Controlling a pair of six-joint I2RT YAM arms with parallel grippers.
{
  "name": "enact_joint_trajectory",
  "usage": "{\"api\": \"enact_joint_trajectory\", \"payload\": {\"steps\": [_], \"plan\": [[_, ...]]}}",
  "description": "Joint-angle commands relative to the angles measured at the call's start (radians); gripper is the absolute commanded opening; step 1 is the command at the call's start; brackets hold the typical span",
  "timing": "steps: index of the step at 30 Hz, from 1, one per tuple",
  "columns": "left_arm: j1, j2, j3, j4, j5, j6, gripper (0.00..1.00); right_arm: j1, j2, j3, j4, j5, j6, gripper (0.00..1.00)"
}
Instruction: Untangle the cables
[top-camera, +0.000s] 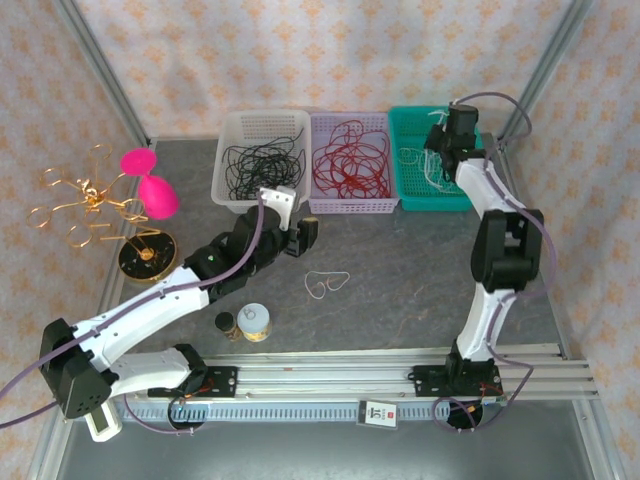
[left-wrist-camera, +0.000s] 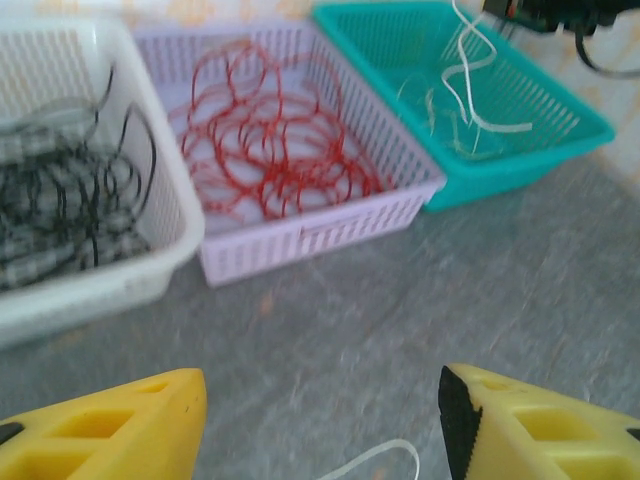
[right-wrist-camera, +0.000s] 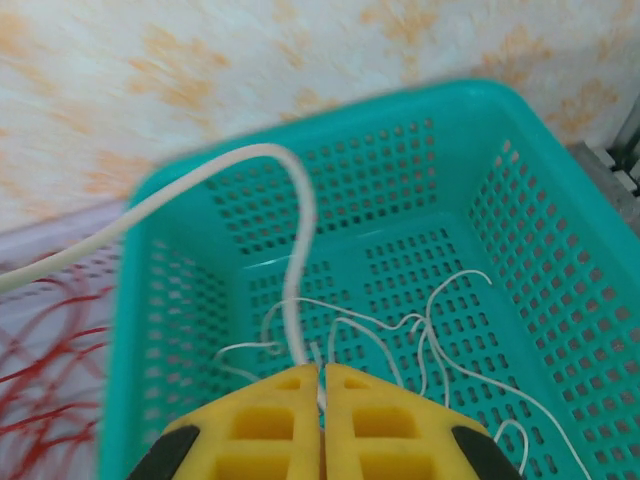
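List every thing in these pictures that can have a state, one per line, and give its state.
left gripper: open, empty
right gripper: shut on held cable
held cable: off-white, hanging above teal basket
black cables: piled in white basket
red cables: piled in lilac basket
loose cable: off-white, lying alone on table

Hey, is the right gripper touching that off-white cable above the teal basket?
Touching. The right wrist view shows the right gripper shut on the off-white cable, which rises straight out of the closed grip.
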Motion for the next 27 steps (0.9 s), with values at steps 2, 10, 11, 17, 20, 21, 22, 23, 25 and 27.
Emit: {"api": "enact_joint_trajectory", "payload": {"steps": [2,10,11,17,20,21,22,23,25,27], "plan": [[-0.013,0.008,-0.073,-0.040,0.022,-0.139,0.61,-0.013,0.139,0.133,-0.121,0.060,-0.022,0.19],[-0.038,0.161,-0.150,-0.073,0.094,-0.276,0.55,-0.009,-0.180,-0.203,0.029,-0.010,0.061,0.52],[-0.038,0.196,-0.158,-0.061,0.110,-0.283,0.54,-0.005,-0.243,-0.262,0.047,-0.023,0.068,0.52],[-0.042,0.390,-0.123,-0.029,0.162,-0.249,0.50,0.044,-0.513,-0.579,0.103,-0.053,0.110,0.55],[-0.042,0.447,-0.117,-0.030,0.130,-0.251,0.54,0.060,-0.602,-0.680,0.105,-0.071,0.127,0.55],[-0.042,0.464,-0.118,-0.019,0.130,-0.255,0.54,0.065,-0.625,-0.705,0.104,-0.079,0.131,0.56],[-0.041,0.482,-0.118,-0.002,0.134,-0.256,0.54,0.070,-0.649,-0.727,0.104,-0.081,0.136,0.56],[-0.041,0.502,-0.119,0.019,0.144,-0.261,0.52,0.073,-0.669,-0.744,0.102,-0.084,0.138,0.56],[-0.042,0.524,-0.115,0.055,0.166,-0.268,0.44,0.080,-0.705,-0.764,0.103,-0.091,0.145,0.56],[-0.041,0.521,-0.113,0.088,0.163,-0.270,0.31,0.088,-0.735,-0.768,0.095,-0.116,0.145,0.56]]}}
